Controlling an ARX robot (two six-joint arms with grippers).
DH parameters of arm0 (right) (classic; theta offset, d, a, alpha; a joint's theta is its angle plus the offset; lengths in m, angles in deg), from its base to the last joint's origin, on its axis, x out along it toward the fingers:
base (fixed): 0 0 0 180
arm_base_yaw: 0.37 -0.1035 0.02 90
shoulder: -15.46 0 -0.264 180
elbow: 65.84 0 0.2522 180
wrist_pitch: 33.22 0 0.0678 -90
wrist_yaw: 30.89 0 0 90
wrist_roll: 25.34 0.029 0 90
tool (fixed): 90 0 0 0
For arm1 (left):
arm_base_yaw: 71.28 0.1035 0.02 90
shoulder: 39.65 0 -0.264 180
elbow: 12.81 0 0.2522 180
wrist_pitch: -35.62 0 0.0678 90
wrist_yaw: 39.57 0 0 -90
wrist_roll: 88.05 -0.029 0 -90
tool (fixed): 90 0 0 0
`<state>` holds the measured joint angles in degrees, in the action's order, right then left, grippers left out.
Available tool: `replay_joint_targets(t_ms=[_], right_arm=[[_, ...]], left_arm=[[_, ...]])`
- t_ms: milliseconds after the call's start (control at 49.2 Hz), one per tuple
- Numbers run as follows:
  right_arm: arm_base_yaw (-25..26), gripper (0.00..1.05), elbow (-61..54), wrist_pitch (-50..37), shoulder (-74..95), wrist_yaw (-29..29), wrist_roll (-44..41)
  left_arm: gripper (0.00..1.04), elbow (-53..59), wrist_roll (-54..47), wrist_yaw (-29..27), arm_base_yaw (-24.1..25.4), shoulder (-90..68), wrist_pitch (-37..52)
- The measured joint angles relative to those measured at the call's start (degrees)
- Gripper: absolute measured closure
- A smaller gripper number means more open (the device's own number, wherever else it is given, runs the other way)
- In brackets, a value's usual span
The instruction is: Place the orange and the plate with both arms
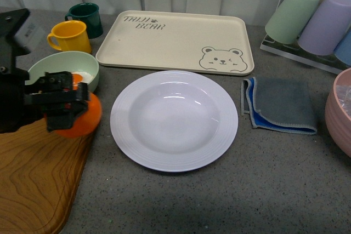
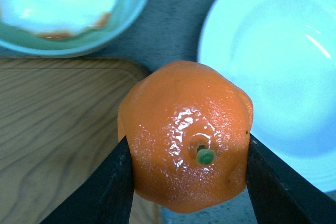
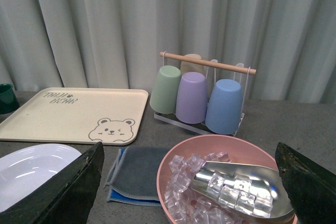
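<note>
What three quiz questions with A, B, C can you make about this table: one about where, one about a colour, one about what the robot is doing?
1. From the front, where is the grey cloth compared with the plate?
A on it
B to its right
C to its left

2. What colour is the mug beside the dark green mug?
A yellow
B red
C blue

3. What is the left pincer doing?
A shut on the orange
B open and empty
C holding the plate

Answers:
1 B, the cloth lies apart from the plate on its right.
2 A, it is bright yellow.
3 A, the left wrist view shows its black jaws pressing the orange's two sides.
</note>
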<state>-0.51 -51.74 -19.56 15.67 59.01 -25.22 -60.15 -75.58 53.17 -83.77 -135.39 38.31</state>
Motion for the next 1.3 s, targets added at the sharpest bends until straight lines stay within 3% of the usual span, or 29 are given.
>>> replay_joint_targets(t_ms=[305, 529, 793, 1302], right_arm=[[0.0, 0.09, 0.0, 0.0, 0.0, 0.02, 0.0], [0.0, 0.09, 0.0, 0.0, 0.0, 0.02, 0.0], [0.0, 0.09, 0.0, 0.0, 0.0, 0.02, 0.0], [0.0, 0.09, 0.0, 0.0, 0.0, 0.02, 0.02]], left_arm=[[0.55, -7.45, 3.65, -3.72, -11.23, -5.33, 0.55], [0.55, -12.92, 5.79, -4.9, -15.34, -11.39, 0.35], [0.55, -18.88, 6.34, -6.25, -17.27, -16.76, -2.01], [0.55, -23.45, 8.41, -9.07, -15.98, -22.12, -3.91]])
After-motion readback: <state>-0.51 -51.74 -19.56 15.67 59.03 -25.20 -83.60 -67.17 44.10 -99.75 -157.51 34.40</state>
